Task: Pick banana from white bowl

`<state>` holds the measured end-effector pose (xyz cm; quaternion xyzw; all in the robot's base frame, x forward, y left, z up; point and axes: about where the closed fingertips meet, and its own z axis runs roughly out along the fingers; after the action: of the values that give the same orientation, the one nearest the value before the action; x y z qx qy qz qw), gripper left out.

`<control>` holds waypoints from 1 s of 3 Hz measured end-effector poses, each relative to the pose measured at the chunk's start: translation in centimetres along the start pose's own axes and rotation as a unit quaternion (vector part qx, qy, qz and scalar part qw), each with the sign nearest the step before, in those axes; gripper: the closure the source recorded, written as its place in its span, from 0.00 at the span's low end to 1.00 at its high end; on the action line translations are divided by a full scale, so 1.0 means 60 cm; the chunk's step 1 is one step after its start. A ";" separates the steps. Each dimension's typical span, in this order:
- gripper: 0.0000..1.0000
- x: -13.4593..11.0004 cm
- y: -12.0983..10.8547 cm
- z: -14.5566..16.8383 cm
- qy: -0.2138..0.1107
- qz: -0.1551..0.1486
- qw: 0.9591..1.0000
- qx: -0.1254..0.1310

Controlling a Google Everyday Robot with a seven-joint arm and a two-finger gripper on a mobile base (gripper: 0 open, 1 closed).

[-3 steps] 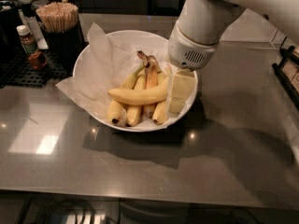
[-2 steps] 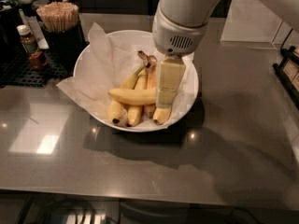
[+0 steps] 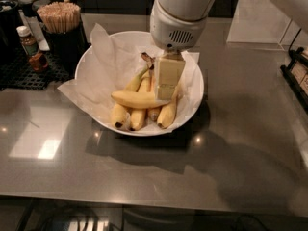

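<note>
The white bowl point(image 3: 195, 88), wide and lined with crinkled white paper, stands at the middle of the grey counter. The banana point(image 3: 134, 99), loose, plump and yellow, lies crosswise on top of a bunch of slimmer bananas point(image 3: 138, 117) joined at a dark stem point(image 3: 146, 58). My gripper point(image 3: 165, 94), cream-coloured under a white arm, hangs down into the bowl from above. Its tip is at the right end of the loose banana and hides that end. I cannot tell whether it touches the banana.
A dark cup of wooden sticks point(image 3: 60, 19) stands just left of the bowl. A small sauce bottle point(image 3: 29, 44) and other bottles sit on a black mat point(image 3: 24, 73) at the far left. A clear stand point(image 3: 260, 23) is at the back right, a dark rack point(image 3: 298, 71) at the right edge.
My gripper has moved left from the bowl's right side to over the bananas, and now sits at the right end of the loose banana. The bananas have not moved.
</note>
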<state>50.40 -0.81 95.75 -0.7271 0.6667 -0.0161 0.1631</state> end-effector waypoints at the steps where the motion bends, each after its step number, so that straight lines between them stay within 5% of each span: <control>1: 0.15 0.022 -0.015 0.025 -0.016 0.005 1.000 -0.014; 3: 0.16 0.042 -0.026 0.080 -0.049 0.019 0.997 -0.050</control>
<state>53.36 -2.15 91.15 -0.7218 0.6713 0.0558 0.1589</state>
